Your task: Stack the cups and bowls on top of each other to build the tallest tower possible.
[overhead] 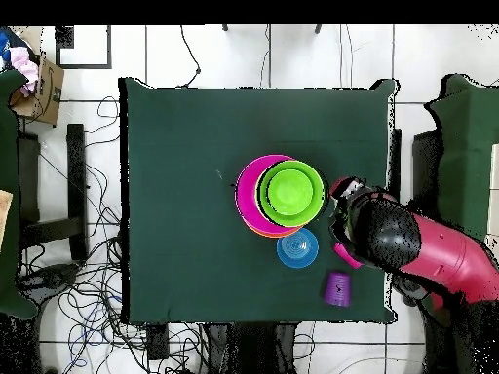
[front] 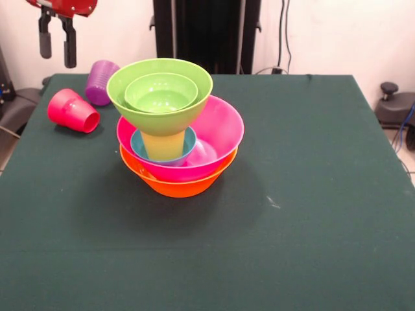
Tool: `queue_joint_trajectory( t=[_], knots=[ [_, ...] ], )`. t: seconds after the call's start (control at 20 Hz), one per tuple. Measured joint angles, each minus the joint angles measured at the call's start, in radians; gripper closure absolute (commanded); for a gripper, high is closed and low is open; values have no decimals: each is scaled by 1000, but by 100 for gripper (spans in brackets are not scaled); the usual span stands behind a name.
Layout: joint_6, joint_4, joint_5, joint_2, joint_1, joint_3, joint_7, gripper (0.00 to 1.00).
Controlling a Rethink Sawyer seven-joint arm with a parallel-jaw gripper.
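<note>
The tower stands left of the table's middle. An orange bowl is at the bottom, with a pink bowl nested in it. In the pink bowl's left part a blue bowl holds a yellow cup. On the cup rests a medium green bowl with a small green bowl inside. From above, the green bowl covers most of the pink one. A red cup lies on its side at the far left. Behind it is a purple cup. My gripper hangs open and empty above those two cups.
The dark green table has its left edge close to the red cup. In the overhead view my red arm reaches in over the right table edge. Cables and a cardboard box lie on the floor to the left.
</note>
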Motion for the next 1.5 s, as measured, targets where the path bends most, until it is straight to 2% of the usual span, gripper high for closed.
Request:
queue_joint_trajectory(
  t=[0.5, 0.95, 1.25, 1.5],
  knots=[
    [-40, 14, -42, 36, -14, 34, 0, 0],
    [-96, 23, -47, 80, -37, 49, 0, 0],
    [-103, 27, -48, 107, -53, 55, 0, 0],
    [-103, 27, -74, 121, -58, 55, 0, 0]
  ],
)
